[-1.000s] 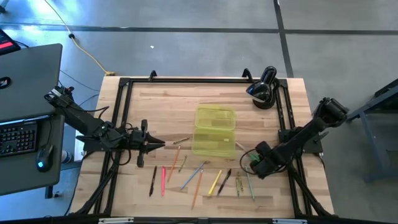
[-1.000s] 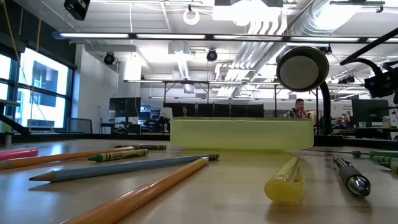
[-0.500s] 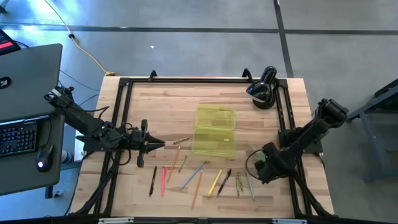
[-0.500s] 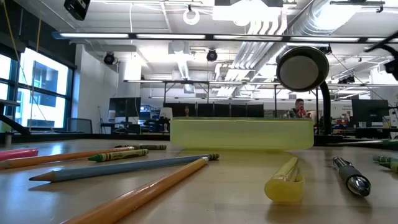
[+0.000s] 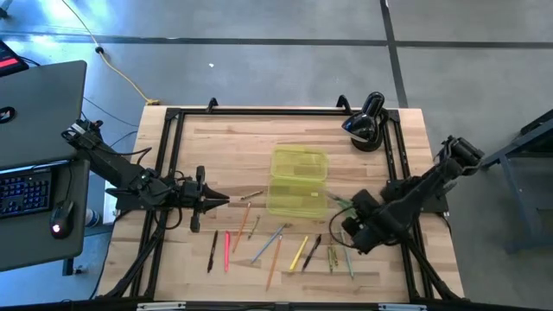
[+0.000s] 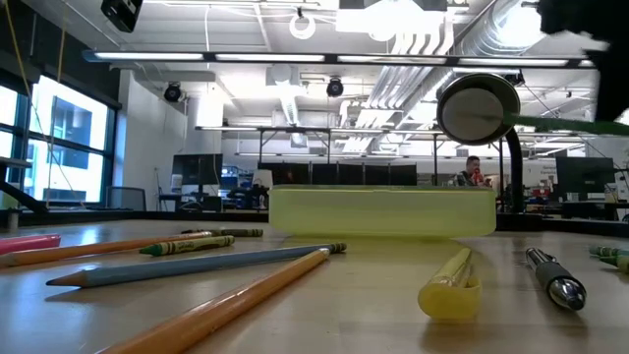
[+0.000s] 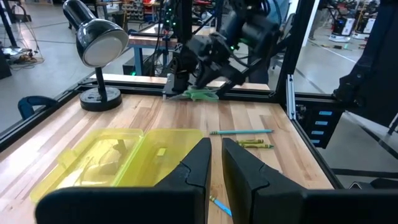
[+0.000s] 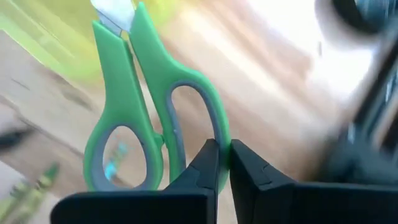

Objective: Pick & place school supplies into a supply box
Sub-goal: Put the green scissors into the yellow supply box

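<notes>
My right gripper point(image 5: 348, 210) is shut on small green-handled scissors point(image 8: 134, 99) in the air just right of the supply box's near end. The scissors show as a green streak in the low view point(image 6: 580, 123) and in the left wrist view point(image 7: 200, 94). The supply box point(image 5: 298, 181) is a translucent yellow-green case lying open on the table's middle. Several pens and pencils point(image 5: 276, 246) lie flat near the table's near edge. My left gripper point(image 5: 216, 199) waits slightly open at the table's left, pointing toward the box. My right gripper pinches the outer rim of one handle loop point(image 8: 219, 127) of the scissors between its two fingers. The scissors are lifted clear of the table and lie roughly level. Their closed blades point(image 8: 115, 18) point away from the gripper toward the box.
A black desk lamp point(image 5: 367, 121) stands at the far right corner. A black frame point(image 5: 173, 155) runs around the table. Two green crayons and a blue pencil point(image 7: 242, 132) lie on the wood near the box. A laptop and keyboard sit off the table's left.
My right gripper has risen from the table's right near part and moved toward the supply box, staying shut. The scissors have gone from the tabletop to hanging clear in the air, now close to the box's near right corner.
</notes>
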`<act>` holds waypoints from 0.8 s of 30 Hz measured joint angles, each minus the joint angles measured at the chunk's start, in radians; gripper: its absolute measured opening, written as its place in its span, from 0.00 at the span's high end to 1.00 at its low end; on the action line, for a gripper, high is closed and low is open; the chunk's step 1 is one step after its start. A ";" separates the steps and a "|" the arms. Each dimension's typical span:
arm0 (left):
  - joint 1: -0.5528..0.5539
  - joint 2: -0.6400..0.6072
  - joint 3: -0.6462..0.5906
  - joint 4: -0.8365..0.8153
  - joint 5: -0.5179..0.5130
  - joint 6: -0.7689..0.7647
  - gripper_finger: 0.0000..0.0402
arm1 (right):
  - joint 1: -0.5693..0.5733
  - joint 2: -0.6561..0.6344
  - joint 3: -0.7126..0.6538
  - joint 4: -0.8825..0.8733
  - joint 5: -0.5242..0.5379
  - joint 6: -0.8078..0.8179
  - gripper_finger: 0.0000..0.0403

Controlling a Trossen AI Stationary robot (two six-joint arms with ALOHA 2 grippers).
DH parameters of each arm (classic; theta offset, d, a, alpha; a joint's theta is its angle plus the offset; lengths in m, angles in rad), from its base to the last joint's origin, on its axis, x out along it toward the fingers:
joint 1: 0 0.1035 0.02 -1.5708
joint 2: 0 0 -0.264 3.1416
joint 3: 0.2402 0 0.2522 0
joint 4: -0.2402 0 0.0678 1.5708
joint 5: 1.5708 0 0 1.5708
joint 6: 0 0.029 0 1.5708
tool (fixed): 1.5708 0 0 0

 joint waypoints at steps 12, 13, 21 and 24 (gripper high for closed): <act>0.000 0.000 0.000 0.000 0.000 0.000 0.82 | -0.381 0.001 0.050 0.391 0.089 -0.851 0.99; 0.000 0.000 0.000 0.000 0.000 0.000 0.82 | -0.404 0.004 0.050 0.450 0.073 -0.915 0.99; 0.000 0.000 0.000 0.000 0.000 0.000 0.82 | -0.497 0.059 0.050 0.631 -0.062 -1.190 1.00; 0.000 0.000 0.000 0.000 0.000 0.000 0.82 | -0.500 0.096 0.050 0.616 -0.075 -1.248 1.00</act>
